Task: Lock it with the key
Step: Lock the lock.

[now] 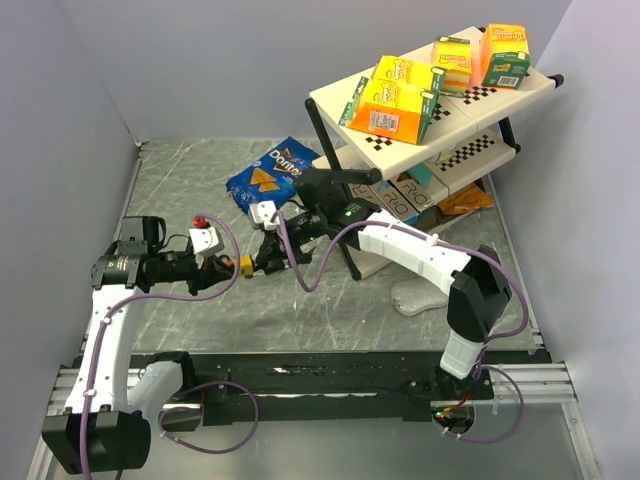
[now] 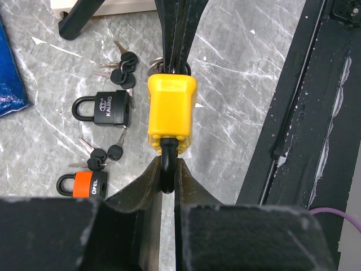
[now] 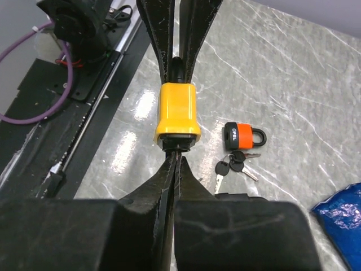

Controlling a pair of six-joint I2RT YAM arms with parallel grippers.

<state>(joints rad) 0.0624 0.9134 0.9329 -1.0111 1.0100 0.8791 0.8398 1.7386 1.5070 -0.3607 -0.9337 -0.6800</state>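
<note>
Left tool (image 2: 167,169) grips the yellow padlock (image 2: 171,113) by its shackle; right tool (image 3: 176,161) pinches the inserted key (image 3: 177,148), which likely needs turning next.

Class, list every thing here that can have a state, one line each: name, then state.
yellow padlock, held off the table between both grippers
left gripper, shut on the yellow padlock's shackle
right gripper, shut on the key at the padlock's base
black padlock, shackle closed, lying on table
orange padlock, shackle closed, lying on table
</note>
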